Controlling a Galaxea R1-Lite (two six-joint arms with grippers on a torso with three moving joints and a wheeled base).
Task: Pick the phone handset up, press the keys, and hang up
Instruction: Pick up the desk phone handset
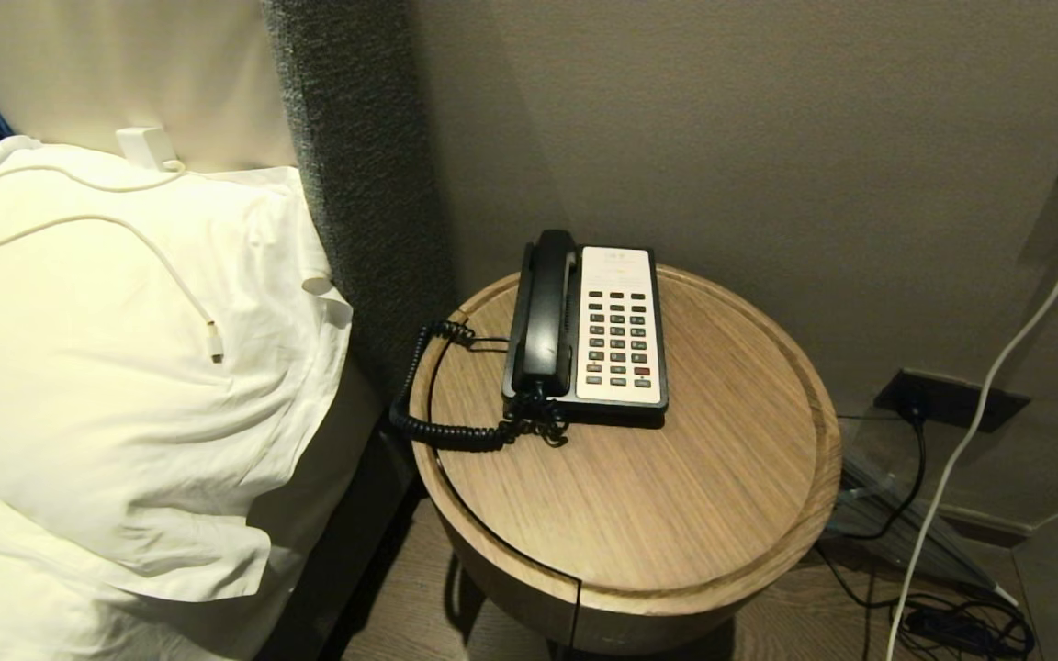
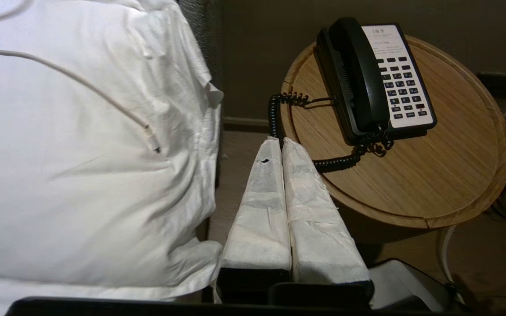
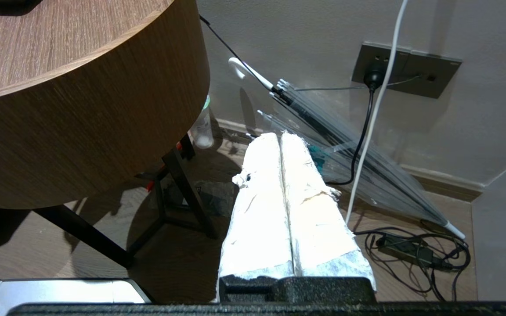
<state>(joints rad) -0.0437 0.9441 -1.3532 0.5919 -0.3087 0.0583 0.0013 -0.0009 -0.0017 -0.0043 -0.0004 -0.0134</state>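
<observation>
Bedside, a round wooden bench [image 1: 676, 514] is standing in the corner between a bed with a white pillow [image 1: 106, 367] on the left and a plain wall at the far side. On it a phone base [image 1: 619, 326] is sitting toward the far left, probably so a sleeper can reach it from the bed. The handset [image 1: 545, 312] is lying in its cradle along the base's left side, its long axis running near to far, one chunky end pointing at the wall and the other toward the robot. From the near end its coiled cord [image 1: 442, 427] is looping out over the bench's left edge and back. The keys [image 1: 617, 336] are facing up on the white panel to the right of the handset. The left tool [image 2: 281, 142] is hanging with its padded fingers pressed together, gripping nothing, near the bench's left edge and apart from the handset. The right tool [image 3: 280, 137] is likewise closed and empty, sitting low beside the bench's right flank, above the floor, likely parked.
</observation>
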